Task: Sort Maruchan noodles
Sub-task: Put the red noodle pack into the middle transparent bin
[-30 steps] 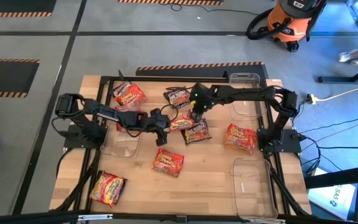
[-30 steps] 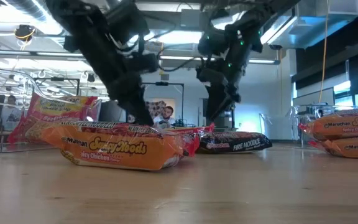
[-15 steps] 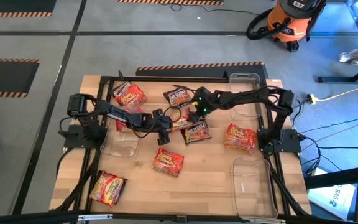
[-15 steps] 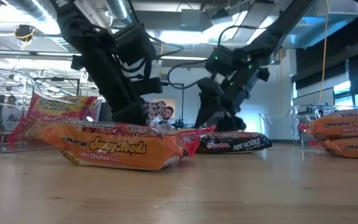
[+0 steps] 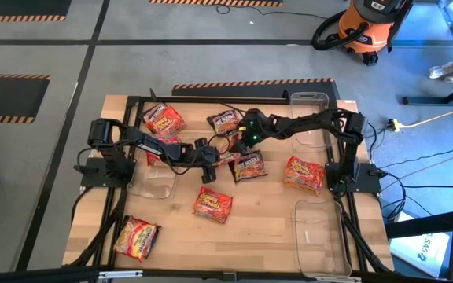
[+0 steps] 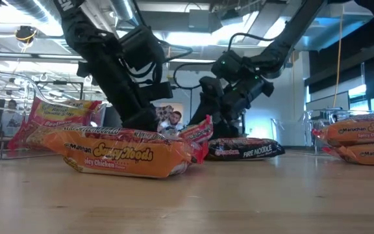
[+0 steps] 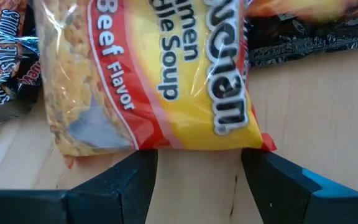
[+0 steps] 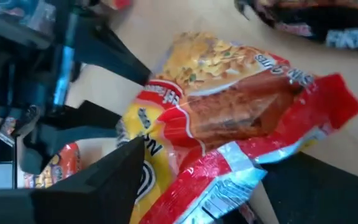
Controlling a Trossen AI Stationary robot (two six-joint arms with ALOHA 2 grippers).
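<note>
Beef packet (image 5: pixel 228 155) now tilted vs. earlier

seen from above, packets ring the table's (image 5: pixel 266 224) middle: one (image 5: pixel 163 120) at eleven o'clock, one (image 5: pixel 304 174) at three, one (image 5: pixel 213 204) at six, one (image 5: pixel 136 237) at seven; a bin (image 5: pixel 318 236) at five.

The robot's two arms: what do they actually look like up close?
Both the left arm and the right arm are matte black, built of slim jointed links with black cables looped alongside. A small green light glows near the right gripper. The left gripper ends in two flat, dark, angular fingers.
</note>
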